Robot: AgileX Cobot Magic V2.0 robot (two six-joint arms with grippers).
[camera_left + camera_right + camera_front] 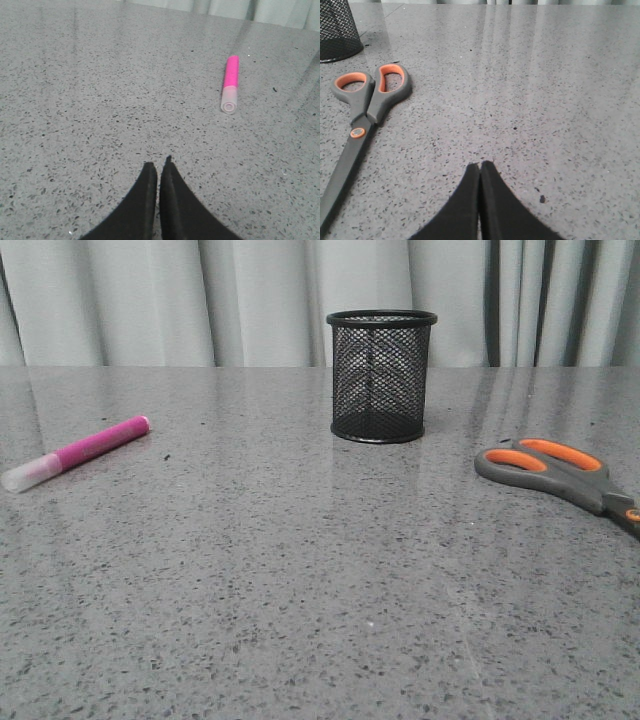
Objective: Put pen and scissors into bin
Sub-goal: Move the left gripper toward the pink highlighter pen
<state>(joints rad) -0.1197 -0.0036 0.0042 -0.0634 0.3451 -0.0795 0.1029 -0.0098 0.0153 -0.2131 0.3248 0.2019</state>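
Both jaws closed, empty (above table (75,100)).

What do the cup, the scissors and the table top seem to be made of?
The cup looks like black wire mesh, probably metal: light shows through its wall. The scissors have matte grey handles with orange lining, likely plastic, and dark blades. The table top looks like polished speckled grey stone or an imitation: it shows reflections.
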